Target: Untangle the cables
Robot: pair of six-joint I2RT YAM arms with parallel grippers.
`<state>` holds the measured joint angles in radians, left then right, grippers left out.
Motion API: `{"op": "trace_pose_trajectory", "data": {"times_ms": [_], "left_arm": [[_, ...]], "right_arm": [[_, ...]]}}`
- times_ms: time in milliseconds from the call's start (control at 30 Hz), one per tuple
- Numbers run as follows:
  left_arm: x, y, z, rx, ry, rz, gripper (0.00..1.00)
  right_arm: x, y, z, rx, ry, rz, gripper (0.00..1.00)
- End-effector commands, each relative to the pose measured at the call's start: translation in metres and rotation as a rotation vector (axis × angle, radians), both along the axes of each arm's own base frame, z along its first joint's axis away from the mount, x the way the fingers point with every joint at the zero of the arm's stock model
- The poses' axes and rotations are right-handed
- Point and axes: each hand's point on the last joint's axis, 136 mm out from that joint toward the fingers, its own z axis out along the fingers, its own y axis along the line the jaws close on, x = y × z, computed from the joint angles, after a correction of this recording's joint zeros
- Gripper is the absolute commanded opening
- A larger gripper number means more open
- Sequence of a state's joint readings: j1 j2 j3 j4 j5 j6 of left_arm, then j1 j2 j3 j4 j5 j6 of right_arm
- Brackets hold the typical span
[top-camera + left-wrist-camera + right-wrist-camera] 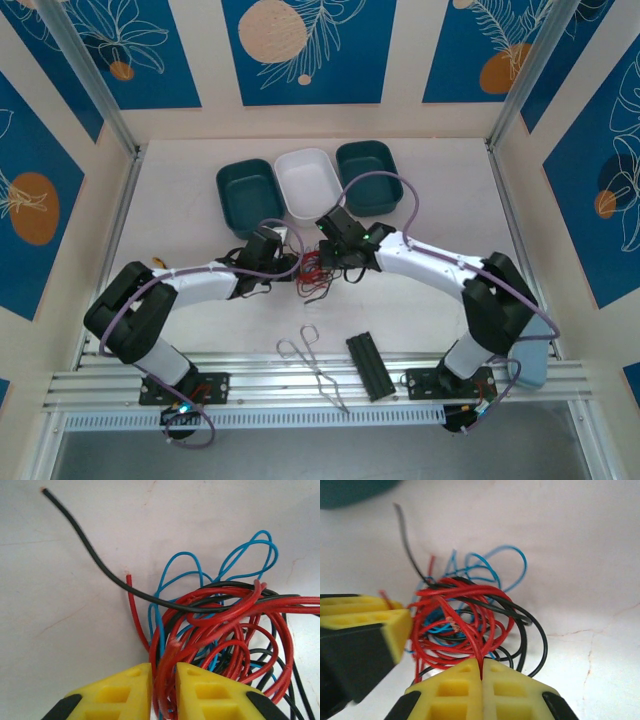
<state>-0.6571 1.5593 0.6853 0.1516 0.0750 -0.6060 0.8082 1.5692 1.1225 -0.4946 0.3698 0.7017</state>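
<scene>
I had both claws in the cables (pixel 311 274), which lay knotted on the table (pixel 420 300) just in front of the white tray (pixel 306 186), on its side toward the arm bases. The left gripper (pixel 164 686) was pinched to a narrow slot with a bundle of red strands running through it, so I read it as clamped on the cables. The right gripper (pixel 481 682) was fully closed, its tips meeting, with one red strand going into the seam.

I judged the two grips sat on opposite sides of the knot so that drawing the arms apart would tease the red away from the rest. Holding from both sides would also stop such a light clump from sliding on the smooth top.

The cables were thin, glossy, plastic-sheathed wire, springy enough to stand in open loops instead of lying flat. Red coils wound tightly at the core and blue loops stuck out past them. One black strand arched free, its cut end resting on the table. The fingertips (pixel 125 692) were blocky yellow plastic with square recesses, backed in black. The table looked off-white and matt, with faint hairline veins.
</scene>
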Motion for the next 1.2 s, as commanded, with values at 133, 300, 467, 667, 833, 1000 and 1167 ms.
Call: {"op": "trace_pose_trajectory", "data": {"times_ms": [133, 300, 467, 667, 833, 1000, 1167], "left_arm": [[-0.003, 0.005, -0.007, 0.039, 0.031, 0.029, 0.2], [-0.003, 0.006, -0.006, 0.044, 0.03, 0.029, 0.18], [-0.002, 0.005, -0.006, 0.039, 0.029, 0.029, 0.16], [-0.001, 0.004, -0.002, 0.03, 0.019, 0.027, 0.16], [0.0, 0.005, 0.004, 0.027, 0.0, 0.028, 0.17], [0.001, 0.005, 0.008, 0.024, -0.012, 0.03, 0.18], [0.001, 0.004, 0.009, 0.02, -0.015, 0.025, 0.18]], "right_arm": [[0.007, -0.01, 0.086, 0.002, -0.27, 0.017, 0.0], [0.009, -0.017, 0.13, 0.041, -0.382, 0.018, 0.0], [0.011, -0.017, 0.171, 0.077, -0.472, 0.038, 0.0], [0.012, -0.015, 0.212, 0.121, -0.559, 0.056, 0.0], [0.013, -0.016, 0.238, 0.133, -0.62, 0.068, 0.0], [0.012, -0.019, 0.266, 0.135, -0.683, 0.084, 0.0], [0.007, -0.021, 0.294, 0.158, -0.743, 0.098, 0.0]]}}
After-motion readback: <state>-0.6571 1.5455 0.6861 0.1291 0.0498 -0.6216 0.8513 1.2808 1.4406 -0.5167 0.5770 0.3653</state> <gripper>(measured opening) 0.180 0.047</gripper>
